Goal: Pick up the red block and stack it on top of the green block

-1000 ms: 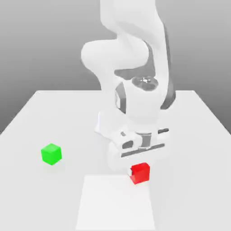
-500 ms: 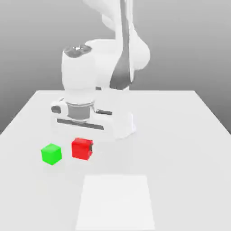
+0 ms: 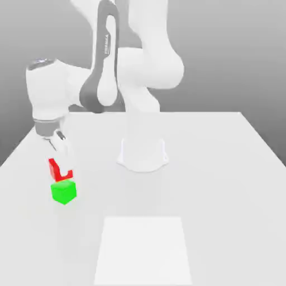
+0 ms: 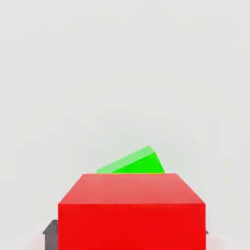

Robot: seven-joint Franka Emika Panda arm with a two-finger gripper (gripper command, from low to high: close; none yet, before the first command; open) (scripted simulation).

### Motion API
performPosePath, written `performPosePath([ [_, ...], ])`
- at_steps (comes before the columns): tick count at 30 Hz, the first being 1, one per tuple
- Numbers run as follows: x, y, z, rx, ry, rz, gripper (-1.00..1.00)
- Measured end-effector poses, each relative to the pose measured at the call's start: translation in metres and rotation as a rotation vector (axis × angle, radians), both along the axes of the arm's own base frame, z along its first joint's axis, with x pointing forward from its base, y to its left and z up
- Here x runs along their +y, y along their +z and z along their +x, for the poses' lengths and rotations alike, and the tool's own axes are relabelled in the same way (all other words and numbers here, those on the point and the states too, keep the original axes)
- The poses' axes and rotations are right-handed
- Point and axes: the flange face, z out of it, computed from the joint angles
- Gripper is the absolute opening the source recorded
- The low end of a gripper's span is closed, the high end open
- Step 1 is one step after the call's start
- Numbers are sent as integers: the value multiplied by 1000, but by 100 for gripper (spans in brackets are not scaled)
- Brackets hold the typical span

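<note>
Exterior view, matte red block (image 3: 60,170) (cube), green block (image 3: 63,191)

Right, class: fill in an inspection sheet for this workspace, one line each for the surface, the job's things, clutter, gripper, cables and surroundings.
Surface: white table, with a paler square patch near its front edge.
Job's things: red block held just above the green block, which sits on the table; in the hand view the red block covers most of the green one.
Clutter: nothing seen.
Gripper: gripper shut on the red block.
Cables: nothing seen.
Surroundings: plain grey backdrop.
</note>
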Motion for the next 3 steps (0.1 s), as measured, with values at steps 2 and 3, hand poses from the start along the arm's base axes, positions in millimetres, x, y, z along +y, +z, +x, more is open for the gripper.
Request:
performPosePath([
  [2, 0, -6, -1, 3, 0, -5, 100],
  [3, 0, -6, -1, 3, 0, -5, 100],
])
